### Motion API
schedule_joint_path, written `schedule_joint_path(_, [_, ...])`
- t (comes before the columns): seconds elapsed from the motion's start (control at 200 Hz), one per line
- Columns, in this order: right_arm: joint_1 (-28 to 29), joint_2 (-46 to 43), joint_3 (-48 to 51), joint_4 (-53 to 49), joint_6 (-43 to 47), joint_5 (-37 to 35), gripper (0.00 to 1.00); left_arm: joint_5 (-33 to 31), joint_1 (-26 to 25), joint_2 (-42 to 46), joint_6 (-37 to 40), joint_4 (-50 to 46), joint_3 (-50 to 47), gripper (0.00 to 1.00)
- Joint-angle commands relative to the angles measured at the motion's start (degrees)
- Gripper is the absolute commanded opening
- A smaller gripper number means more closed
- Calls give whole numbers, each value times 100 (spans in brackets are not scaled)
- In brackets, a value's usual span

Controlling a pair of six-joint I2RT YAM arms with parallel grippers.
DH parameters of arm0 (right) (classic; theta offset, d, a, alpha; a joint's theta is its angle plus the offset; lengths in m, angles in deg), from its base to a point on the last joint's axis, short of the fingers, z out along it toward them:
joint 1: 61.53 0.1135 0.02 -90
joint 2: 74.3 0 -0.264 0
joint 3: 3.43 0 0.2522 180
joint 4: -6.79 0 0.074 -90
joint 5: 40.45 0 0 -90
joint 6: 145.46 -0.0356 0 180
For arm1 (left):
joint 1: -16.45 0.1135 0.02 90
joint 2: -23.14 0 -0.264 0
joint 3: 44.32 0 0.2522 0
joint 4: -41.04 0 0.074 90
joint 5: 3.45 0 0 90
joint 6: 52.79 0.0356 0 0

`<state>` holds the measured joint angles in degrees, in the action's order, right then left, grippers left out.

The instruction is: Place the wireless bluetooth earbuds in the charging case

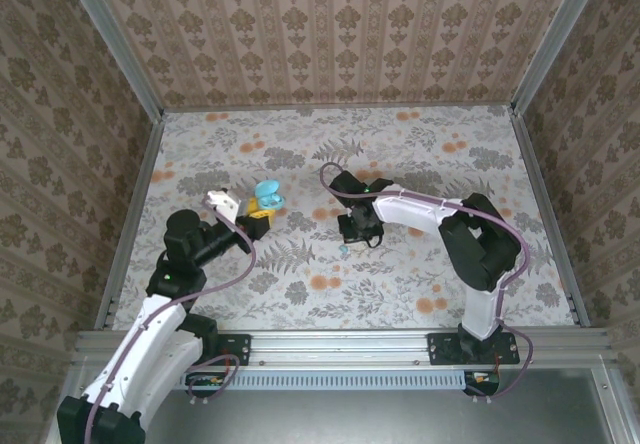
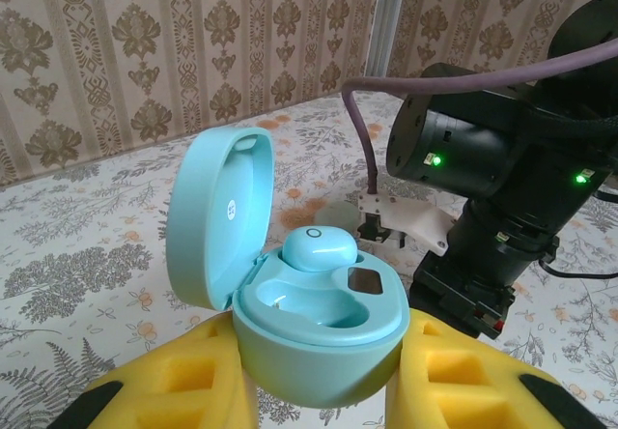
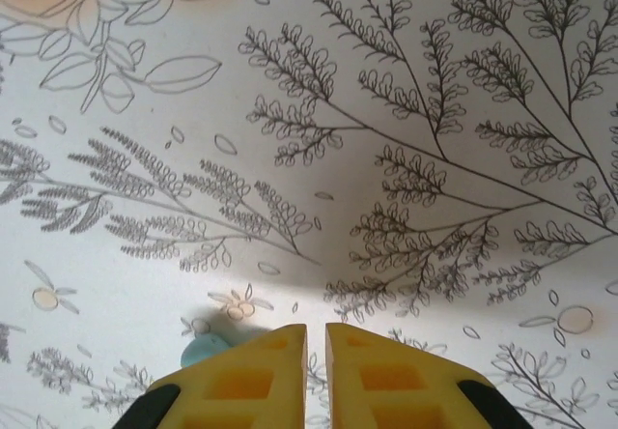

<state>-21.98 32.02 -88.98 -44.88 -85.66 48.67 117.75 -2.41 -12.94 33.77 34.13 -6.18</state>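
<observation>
My left gripper (image 2: pixel 323 400) was clamped on the open charging case (image 2: pixel 319 337), with the seated earbud (image 2: pixel 317 247) in one socket. My right gripper (image 3: pixel 316 357) stood closed and empty near the middle of the surface (image 3: pixel 435 81), the loose earbud (image 3: pixel 203 352) just outside one finger. I needed to open, centre over it, then close.

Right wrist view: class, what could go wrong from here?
1. The right pincer is shut with the loose earbud lying beside it, not gripped; it may lift off empty.
2. The left pincer holds the open case by its base; pressing the earbud in might tilt it.
</observation>
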Motion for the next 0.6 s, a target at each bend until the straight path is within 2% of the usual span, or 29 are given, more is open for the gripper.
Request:
schedule_joint_path(0.0, [93, -553, 50, -196, 350, 88, 15, -29, -35, 90, 37, 18, 49, 24])
schedule_joint_path(0.11, [394, -627, -78, -302, 1091, 35, 23, -37, -35, 64, 38, 43, 45, 24])
schedule_joint_path(0.26, [772, -243, -459, -769, 2007, -301, 30, -41, -45, 40, 27, 67, 66, 24])
schedule_joint_path(0.595, [822, 298, -791, -928, 2628, -524, 38, -64, -66, 122, 62, -95, 110, 24])
